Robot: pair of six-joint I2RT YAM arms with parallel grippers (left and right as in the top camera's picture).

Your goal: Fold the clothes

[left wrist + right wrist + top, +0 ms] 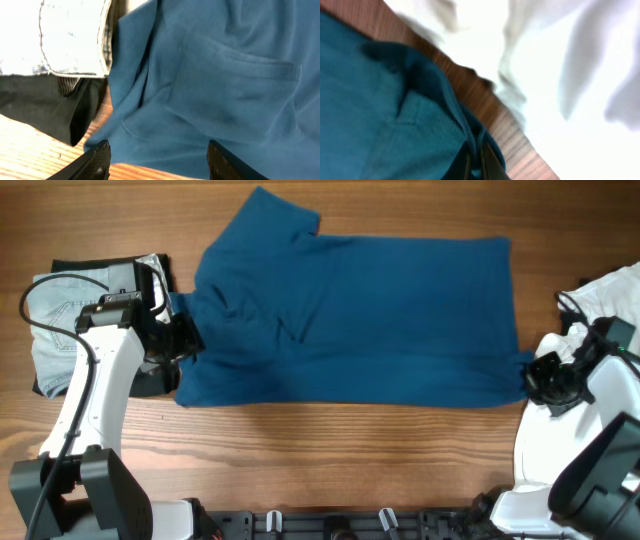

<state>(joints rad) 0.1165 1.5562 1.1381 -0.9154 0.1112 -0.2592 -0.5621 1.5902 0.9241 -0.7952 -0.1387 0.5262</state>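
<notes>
**Overhead.** We are looking down on the blue shirt [370,320], which is lying flat across the middle of the tabletop [350,470]. Its collar end is pointing left, its hem right, and one sleeve is sticking out along the far side. The left hand [185,340] is sitting at the collar-end edge and the right hand [535,375] at the near hem corner. A denim piece [60,310] is resting on a black garment [150,382] just left of the shirt. A white garment [610,290] is lying at the right edge.

**Left wrist.** We are seeing the left hand [157,157] with its fingers [97,160] standing well apart and nothing pinched between them. The blue shirt [215,80] is lying just ahead of them. The black garment [45,110] and the denim piece [70,35] are lying close beside its edge.

**Right wrist.** The picture is blurred, but we are making out the right hand [480,165] with its fingers pressed together on the hem corner of the blue shirt [380,115]. The white garment [570,65] is lying near, across a strip of bare tabletop [487,107].

**Step in hand.** We are judging this as taking hold of both ends of the near long edge, ready for a lengthwise fold.
- The left hand is needing to close on the shirt's edge alone, catching every layer there and none of the black cloth beside it.
- Both hands should then be lifting together and keeping the edge taut between them.
- They should be carrying it evenly to the far side so the fold lies straight.
- The right hand should be keeping clear of the white garment.
</notes>
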